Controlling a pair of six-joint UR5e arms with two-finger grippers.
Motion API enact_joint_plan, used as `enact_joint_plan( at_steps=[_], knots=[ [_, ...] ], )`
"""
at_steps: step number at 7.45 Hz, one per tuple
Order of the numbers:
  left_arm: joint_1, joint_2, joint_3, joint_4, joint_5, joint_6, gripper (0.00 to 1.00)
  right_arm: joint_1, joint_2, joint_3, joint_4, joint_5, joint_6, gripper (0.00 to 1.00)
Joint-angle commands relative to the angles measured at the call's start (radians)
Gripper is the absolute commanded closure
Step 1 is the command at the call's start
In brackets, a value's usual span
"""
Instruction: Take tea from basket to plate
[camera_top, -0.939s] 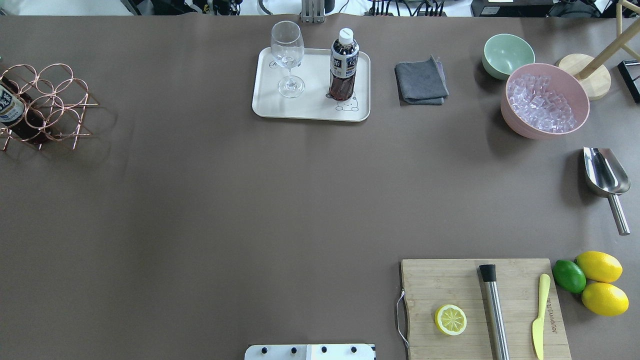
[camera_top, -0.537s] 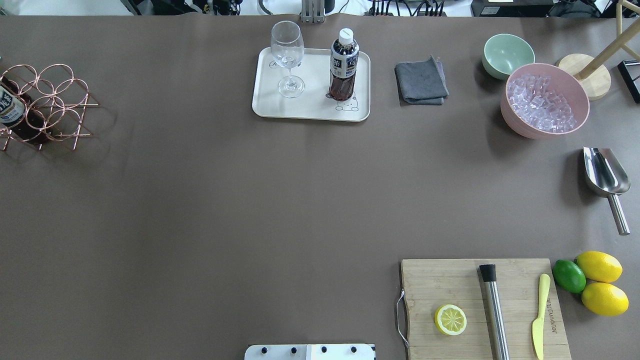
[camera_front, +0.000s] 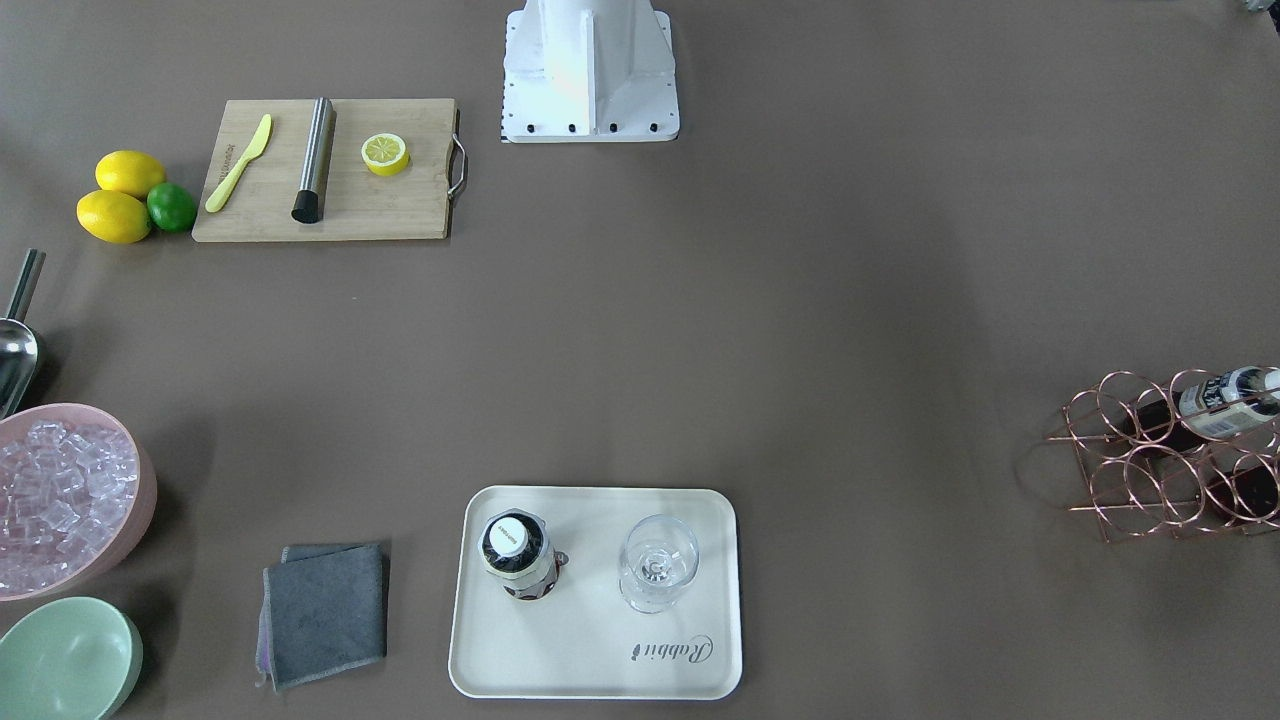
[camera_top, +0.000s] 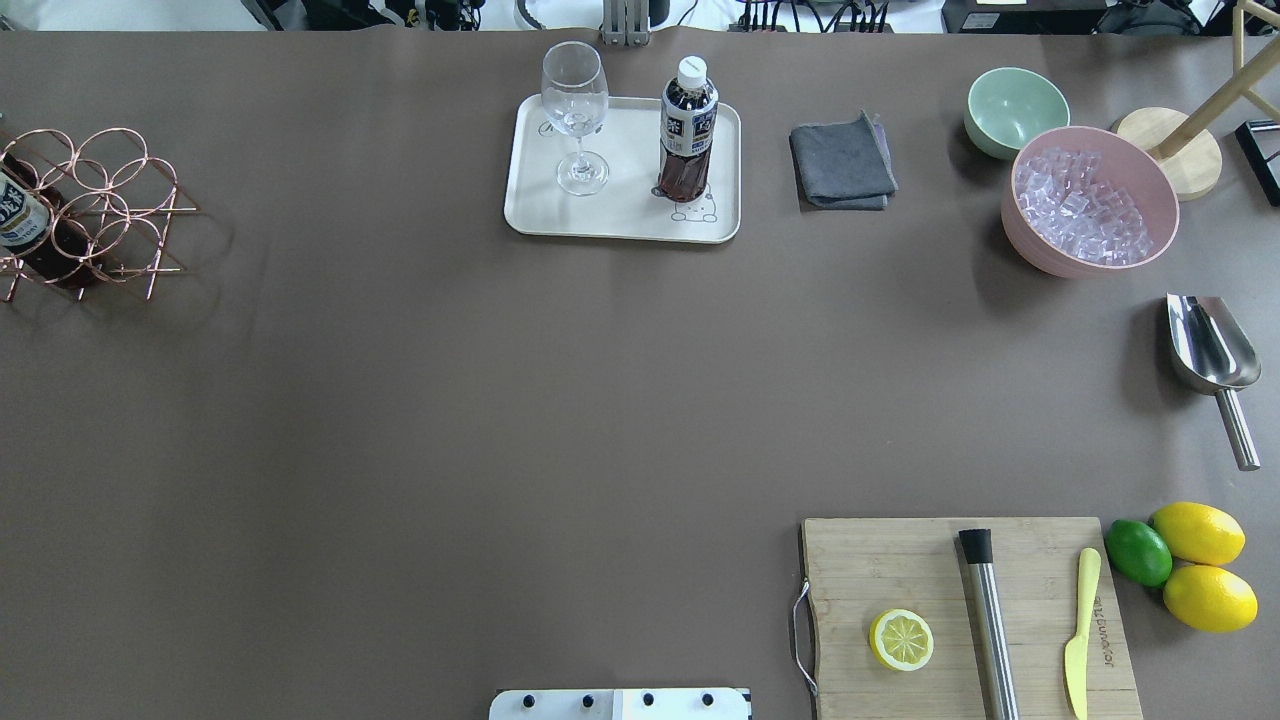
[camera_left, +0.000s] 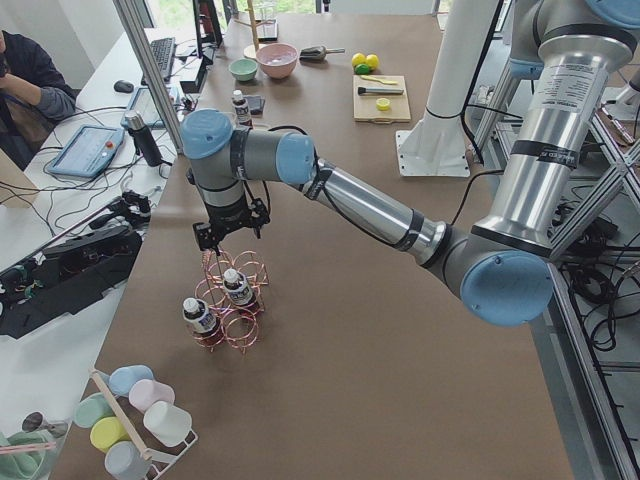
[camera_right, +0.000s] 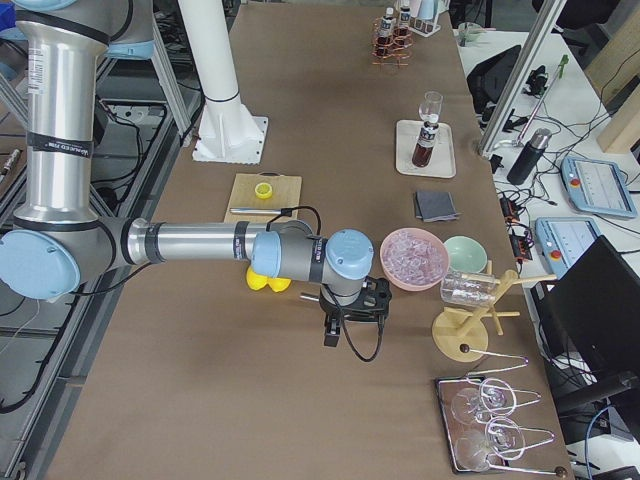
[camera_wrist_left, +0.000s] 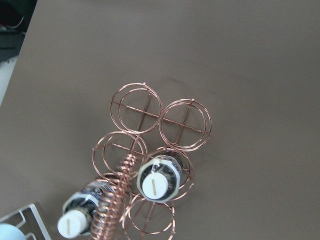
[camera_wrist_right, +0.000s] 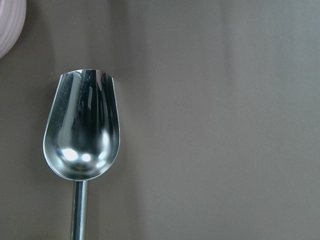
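Note:
One tea bottle (camera_top: 688, 130) stands upright on the cream plate (camera_top: 620, 218), next to a wine glass (camera_top: 575, 115); it also shows in the front view (camera_front: 516, 555) on the plate (camera_front: 600, 665). The copper wire basket (camera_top: 100, 210) stands at the table's far left. In the left wrist view the basket (camera_wrist_left: 150, 125) holds two tea bottles (camera_wrist_left: 156, 181) (camera_wrist_left: 75, 222) beside its coiled handle. In the exterior left view my left gripper (camera_left: 228, 240) hangs just above the basket (camera_left: 232, 305); it is open. My right gripper (camera_right: 350, 318) shows only in the exterior right view, open.
A grey cloth (camera_top: 842, 162), a mint-green bowl (camera_top: 1015, 108) and a pink bowl of ice (camera_top: 1090, 200) lie right of the plate. A steel scoop (camera_top: 1208, 350) lies under the right wrist camera (camera_wrist_right: 85, 130). A cutting board (camera_top: 960, 610) with lemon half, muddler and knife sits near right.

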Motion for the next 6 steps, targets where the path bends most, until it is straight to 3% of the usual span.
enact_joint_plan(
  at_steps=[1, 2, 6],
  knots=[
    [-0.008, 0.124, -0.036, 0.008, -0.011, -0.445, 0.02, -0.010, 0.008, -0.023, 0.012, -0.002, 0.000, 0.00],
    [-0.008, 0.161, -0.036, 0.008, -0.049, -0.571, 0.02, -0.010, 0.007, -0.025, 0.012, -0.002, 0.001, 0.00],
    [-0.006, 0.242, 0.044, -0.007, -0.035, -0.687, 0.02, -0.010, 0.001, -0.026, 0.012, 0.001, 0.010, 0.00]
  ],
)
